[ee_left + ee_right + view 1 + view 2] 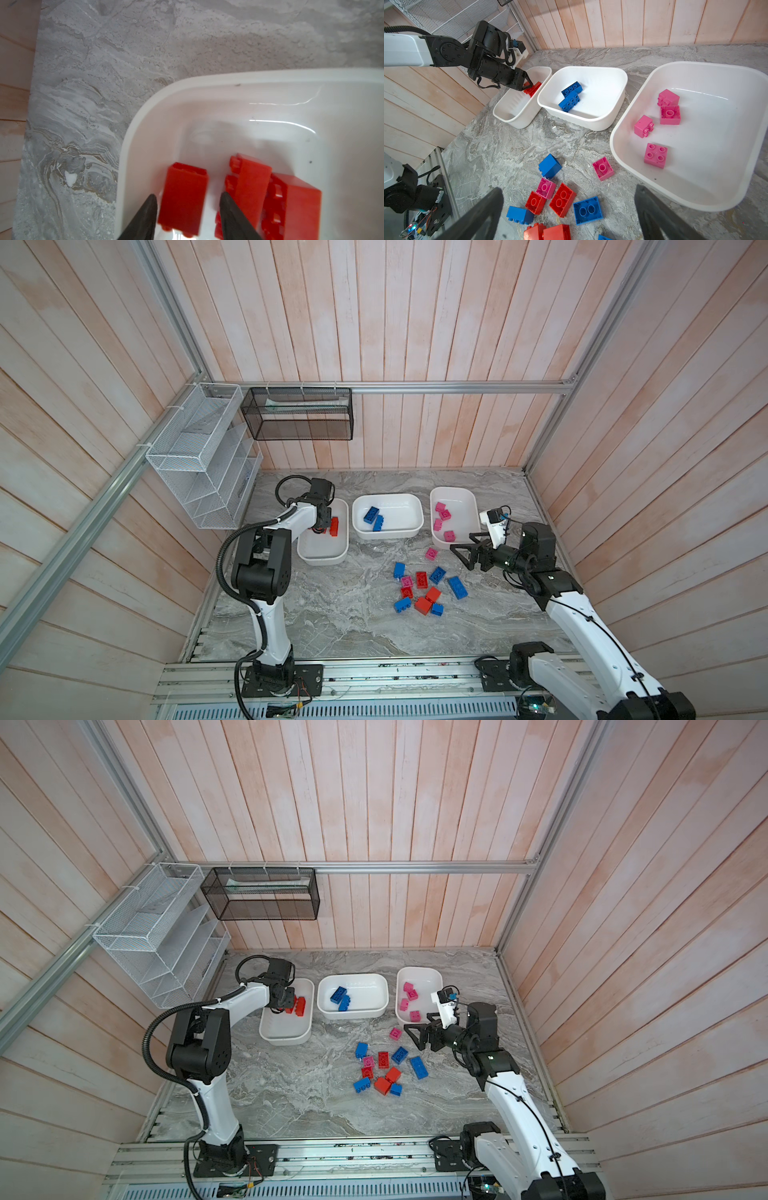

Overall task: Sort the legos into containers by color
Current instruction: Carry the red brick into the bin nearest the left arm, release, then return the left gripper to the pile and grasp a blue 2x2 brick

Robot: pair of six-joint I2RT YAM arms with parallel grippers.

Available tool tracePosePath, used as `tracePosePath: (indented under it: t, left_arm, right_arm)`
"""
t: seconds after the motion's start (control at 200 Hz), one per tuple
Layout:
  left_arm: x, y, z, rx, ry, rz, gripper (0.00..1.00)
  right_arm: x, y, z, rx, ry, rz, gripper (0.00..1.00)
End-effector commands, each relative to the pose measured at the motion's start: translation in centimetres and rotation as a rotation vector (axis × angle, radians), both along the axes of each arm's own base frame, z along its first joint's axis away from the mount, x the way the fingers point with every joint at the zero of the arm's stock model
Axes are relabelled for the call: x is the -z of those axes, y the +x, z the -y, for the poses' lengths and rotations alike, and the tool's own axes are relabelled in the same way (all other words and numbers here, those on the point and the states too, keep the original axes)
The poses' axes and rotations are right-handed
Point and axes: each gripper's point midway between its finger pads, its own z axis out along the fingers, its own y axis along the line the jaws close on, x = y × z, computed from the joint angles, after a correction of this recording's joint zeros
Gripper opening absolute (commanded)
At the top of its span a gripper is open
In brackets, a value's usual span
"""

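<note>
In both top views: three tubs in a far row, left tub (324, 561) with red legos (333, 526), middle tub (388, 534) with blue legos (372, 517), right tub (469, 499) with pink legos (442, 514), mixed pile (428, 591) loose nearer, toward the right; left wrist: left gripper (188, 194) spread slackly around a red brick (185, 180) within left tub; right wrist: right gripper (569, 188) spread wide, empty, over pile.
</note>
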Motion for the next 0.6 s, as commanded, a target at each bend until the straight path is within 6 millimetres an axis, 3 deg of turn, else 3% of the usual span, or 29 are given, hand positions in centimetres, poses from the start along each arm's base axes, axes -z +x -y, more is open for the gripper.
tracePosePath:
  t: [0.0,0.155,0.27,0.3,0.48,0.595]
  left_arm:
    - [-3.1,0.3,0.9,0.016,-0.045,0.047,0.58]
    - [-5.9,-1.5,3.7,0.075,-0.194,0.063,0.63]
    - [-7.8,-4.2,7.5,0.152,-0.388,0.061,0.66]
    - [-8.3,-5.1,8.7,0.18,-0.418,0.058,0.72]
    - [-8.4,-11.4,16.5,0.334,-0.515,-0.025,0.76]
    - [-8.4,-14.0,20.1,0.375,-0.578,-0.046,0.75]
  right_arm:
    - [0.5,-0.3,-0.2,-0.008,0.002,-0.009,0.98]
    - [0.4,-0.3,-0.3,-0.015,0.004,-0.006,0.98]
    - [0.2,-0.2,-0.3,-0.017,0.002,-0.003,0.98]
    - [0.1,-0.2,-0.3,-0.016,0.001,-0.001,0.98]
    - [-0.2,0.0,-0.3,-0.015,-0.008,0.005,0.98]
    - [-0.2,0.0,-0.2,-0.011,-0.014,0.006,0.98]
